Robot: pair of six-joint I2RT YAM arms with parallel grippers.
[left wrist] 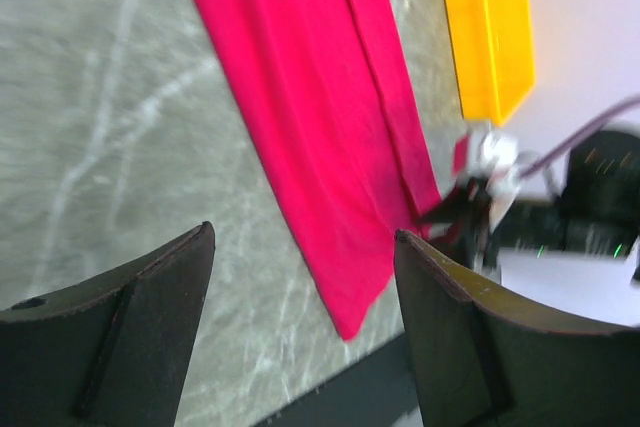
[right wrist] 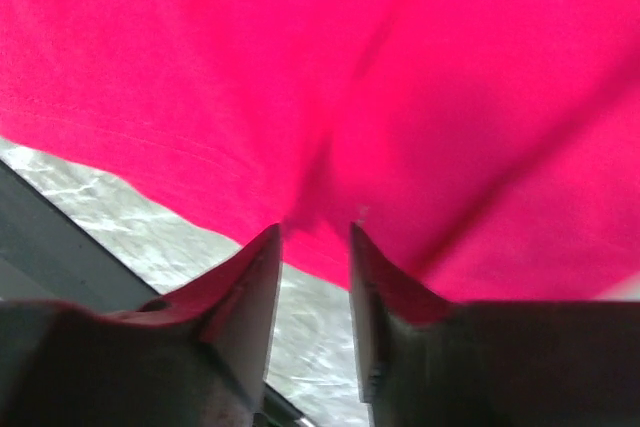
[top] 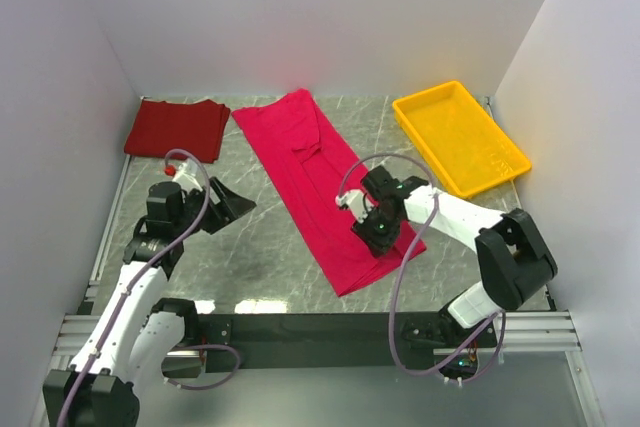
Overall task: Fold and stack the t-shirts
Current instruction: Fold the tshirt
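The crimson t-shirt (top: 310, 177) lies flat on the table (top: 250, 257) as one long narrow strip. It runs on a slant from the middle of the far edge toward the near right. One lengthwise fold line shows along it. The maroon t-shirt (top: 177, 129) sits folded in the far left corner, almost touching the crimson one. The yellow tray (top: 460, 137) stands in the far right corner with nothing in it that you can see. There are some faint marks on its floor, but they are too small for you to read.

Your right gripper (right wrist: 314, 232) is down at the near right end of the crimson strip. Its jaws stand a little apart, and the tips reach just to the hem, where the cloth makes a small pucker. In the gap between the fingers you can see cloth at the tips and bare table below it, but nothing is clamped there.

Your left gripper (left wrist: 302, 237) hangs over the left part of the table, beside the crimson strip and not touching it. Its jaws are wide apart and they hold nothing.
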